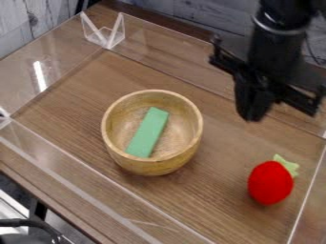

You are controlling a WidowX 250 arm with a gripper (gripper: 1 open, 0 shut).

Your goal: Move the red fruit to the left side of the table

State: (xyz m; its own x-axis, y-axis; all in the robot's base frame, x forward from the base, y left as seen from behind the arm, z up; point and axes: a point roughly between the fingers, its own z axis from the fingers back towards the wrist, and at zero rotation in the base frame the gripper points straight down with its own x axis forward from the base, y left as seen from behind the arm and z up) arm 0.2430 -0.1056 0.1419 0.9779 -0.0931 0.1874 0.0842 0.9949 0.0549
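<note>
Red fruit [269,183] is lying on the table [76,103], right of the bowl [152,132]. Tool [261,76] is hovering beyond it, fingers spreading apart.

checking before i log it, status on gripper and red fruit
gripper empty, up and away from fruit; red fruit on table, right of bowl

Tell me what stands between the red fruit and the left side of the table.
The round wooden bowl, holding the green block, stands left of the red fruit in the picture. A straight slide would probably clip its near edge; bare tabletop lies in front of it.
</note>
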